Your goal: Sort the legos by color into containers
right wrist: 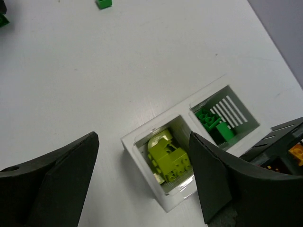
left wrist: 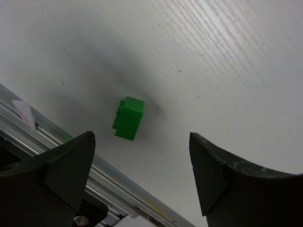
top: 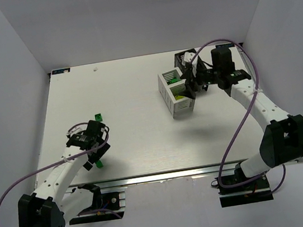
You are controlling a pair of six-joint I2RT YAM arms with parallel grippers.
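Left hand [top: 97, 155] is hovering low over the near-left part of the tabletop [top: 137, 132], jaws standing wide apart and gripping nothing. In its wrist view one green brick [left wrist: 128, 118] is lying on the bare tabletop just ahead of the gap between the two fingers [left wrist: 61, 170], touching neither; the metal rail [left wrist: 118, 182] along the near edge is running just beside it. From above, the same brick [top: 99, 164] is showing at the fingertips, and a second green brick [top: 100, 117] is sitting alone a little farther in, apart from the hand. Right hand [top: 191, 85] is reaching over the white bin [top: 166, 91] at the far right, jaws likewise spread and empty. Through its wrist camera the white bin [right wrist: 142, 142] is lying below the open gap, with lime bricks [right wrist: 168, 158] piling in the nearer compartment and green bricks [right wrist: 213, 125] resting in the farther one beside the slatted end wall. The black bin [top: 180, 58] is standing just beside the white one on its far side; an orange brick [right wrist: 296, 151] is showing inside it at the frame edge, the rest of its contents being too hidden to tell.
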